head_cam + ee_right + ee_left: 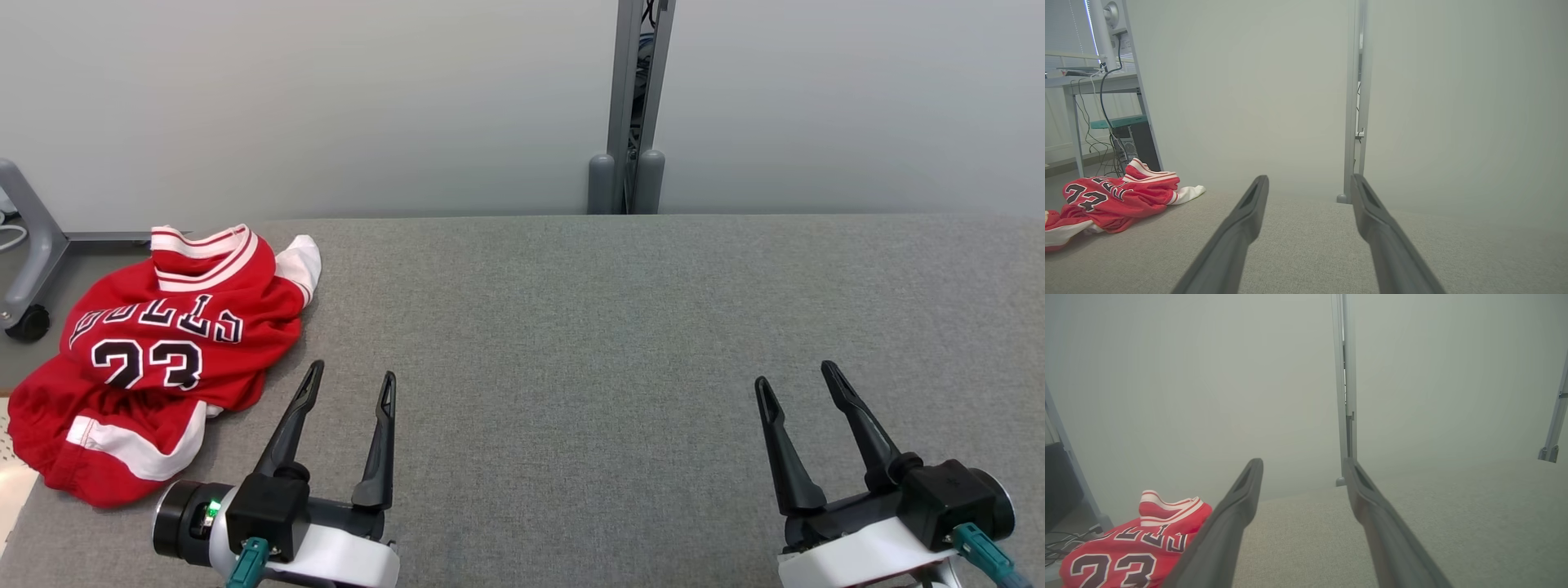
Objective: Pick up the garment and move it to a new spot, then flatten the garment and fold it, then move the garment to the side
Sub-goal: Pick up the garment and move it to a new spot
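— Where's the garment [155, 351]?
— At the far left of the grey counter [571, 327]. It's a crumpled red jersey with white trim, the number 23 facing up, and its lower part reaches the counter's left edge.
— And the left jaws?
— Just right of it, near the cloth, spread wide and holding nothing.
— The right jaws?
— Well apart at the right, over bare counter. They're spread too, empty, and pointing toward the wall [326, 98].
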Robot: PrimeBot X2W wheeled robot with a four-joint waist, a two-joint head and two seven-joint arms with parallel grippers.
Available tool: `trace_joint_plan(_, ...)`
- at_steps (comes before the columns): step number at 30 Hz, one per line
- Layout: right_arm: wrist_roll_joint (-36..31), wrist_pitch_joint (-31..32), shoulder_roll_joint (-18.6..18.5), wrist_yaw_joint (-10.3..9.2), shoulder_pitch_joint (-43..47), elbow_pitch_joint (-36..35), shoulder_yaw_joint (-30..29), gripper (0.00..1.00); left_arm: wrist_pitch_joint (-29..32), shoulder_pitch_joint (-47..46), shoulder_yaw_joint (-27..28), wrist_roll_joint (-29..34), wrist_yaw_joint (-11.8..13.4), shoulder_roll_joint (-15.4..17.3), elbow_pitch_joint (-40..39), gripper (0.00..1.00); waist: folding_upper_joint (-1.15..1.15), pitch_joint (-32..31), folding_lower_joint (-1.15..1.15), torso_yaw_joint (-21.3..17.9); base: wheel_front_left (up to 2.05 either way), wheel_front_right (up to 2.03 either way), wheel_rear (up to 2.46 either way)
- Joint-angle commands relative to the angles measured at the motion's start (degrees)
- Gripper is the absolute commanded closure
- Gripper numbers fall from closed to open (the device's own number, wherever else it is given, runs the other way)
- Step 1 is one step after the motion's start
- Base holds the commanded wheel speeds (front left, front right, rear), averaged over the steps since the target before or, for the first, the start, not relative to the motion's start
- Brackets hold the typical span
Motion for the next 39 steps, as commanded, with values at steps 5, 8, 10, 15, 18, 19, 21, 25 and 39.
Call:
trace_joint_plan(5, 0.00, -0.47, -0.51, 0.10, -0.01, 0.16, 0.07, 0.00, -0.24, -0.34, 0.15, -0.43, 0.06, 0.25, 0.28, 0.00, 0.00, 0.03, 0.00, -0.05, 0.00, 0.00, 0.00)
trace_joint_plan(8, 0.05, -0.47, -0.51, 0.10, 0.04, 0.16, 0.06, 0.00, -0.24, -0.38, 0.11, -0.63, 0.18, 0.25, 0.46, 0.00, 0.00, 0.03, 0.00, 0.03, 0.00, 0.00, 0.00)
trace_joint_plan(10, 0.06, -0.47, -0.50, 0.10, 0.11, 0.14, 0.06, 0.00, -0.24, -0.44, 0.04, -0.77, 0.22, 0.25, 0.67, 0.00, 0.00, 0.02, 0.00, 0.12, 0.00, 0.00, 0.00)
trace_joint_plan(15, -0.08, -0.47, -0.50, 0.10, 0.29, -0.10, 0.50, 0.00, -0.24, -0.66, -0.10, -0.03, 0.40, 0.26, 1.13, 0.00, 0.00, 0.17, 0.00, 0.79, 0.00, 0.00, 0.00)
trace_joint_plan(18, -0.09, -0.46, -0.47, 0.09, 0.50, -0.23, 0.69, 0.00, -0.24, -1.01, -0.20, -0.09, 0.60, 0.27, 1.27, 0.00, 0.00, 0.24, 0.00, 2.12, 0.00, 0.00, 0.00)
trace_joint_plan(19, -0.05, -0.45, -0.48, 0.10, 0.64, -0.22, 0.74, 0.00, -0.24, -1.07, -0.28, -0.10, 0.56, 0.25, 1.33, 0.00, 0.00, 0.24, 0.00, 2.73, 0.00, 0.00, 0.00)
trace_joint_plan(21, 0.08, -0.45, -0.47, 0.09, 0.74, -0.27, 0.90, 0.00, -0.24, -1.03, -0.39, -0.04, 0.61, 0.25, 1.23, 0.00, 0.00, 0.32, 0.00, 4.04, 0.00, 0.00, 0.00)
trace_joint_plan(25, 0.19, -0.42, -0.47, 0.10, 0.76, -0.36, 1.32, 0.00, -0.24, -0.69, -0.27, -0.41, 1.08, 0.25, 0.66, 0.00, 0.00, 0.43, 0.00, 6.89, 0.00, 0.00, 0.00)
trace_joint_plan(39, 0.37, -0.41, -0.45, 0.10, 1.82, -0.57, 2.29, 0.00, -0.24, 0.50, 0.93, -2.39, 5.19, 0.24, -0.42, 0.00, 0.00, -0.09, 0.00, 17.01, 0.00, 0.00, 0.00)
